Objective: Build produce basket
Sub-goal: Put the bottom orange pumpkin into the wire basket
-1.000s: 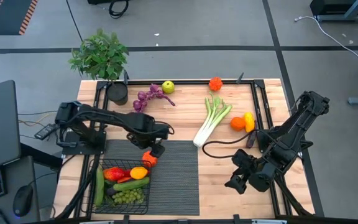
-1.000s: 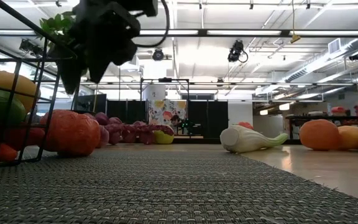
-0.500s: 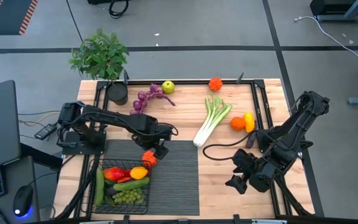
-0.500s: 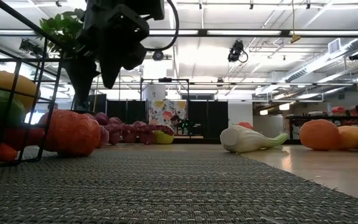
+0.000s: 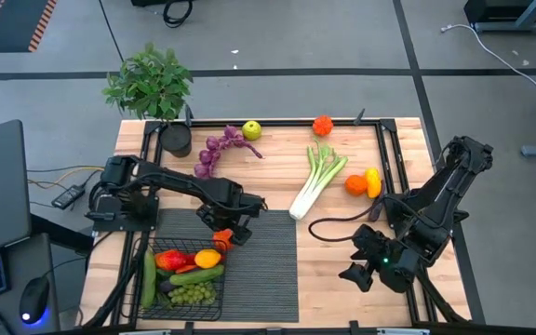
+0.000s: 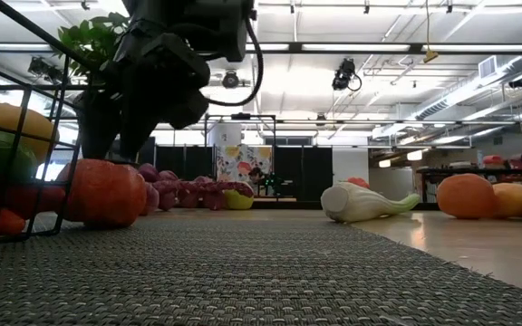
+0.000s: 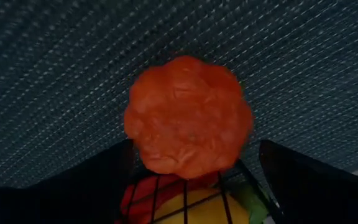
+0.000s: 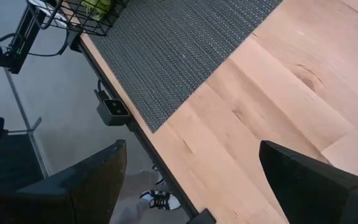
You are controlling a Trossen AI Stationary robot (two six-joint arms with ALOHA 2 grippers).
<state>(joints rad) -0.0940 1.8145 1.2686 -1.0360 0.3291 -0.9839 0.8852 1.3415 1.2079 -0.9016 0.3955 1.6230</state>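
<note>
1. The basket (image 5: pixel 182 276) sits at the near left corner of the dark ribbed mat (image 5: pixel 263 265) on the bench (image 5: pixel 342 279), holding a lemon, red peppers, cucumbers and green grapes.
2. A bumpy orange-red fruit (image 5: pixel 222 238) lies on the mat just outside the basket's far right corner, touching or nearly touching the wire rim.
3. The left claw (image 5: pixel 233 221) hovers over that fruit with its fingers spread wide and nothing between them; a second ago it stood slightly higher.
4. The mat to the right of the fruit is bare, leaving free room there.
5. The left wrist view shows the fruit (image 7: pixel 188 117) centred between the two fingers, with the basket's wires behind it; the high view does not show this.
6. A string of red onions, a green apple (image 5: pixel 251 130), a leek (image 5: pixel 316 179) and more fruit lie along the far side.
7. The right claw (image 5: pixel 368 263) waits wide open and empty over the near right edge of the bench.
</note>
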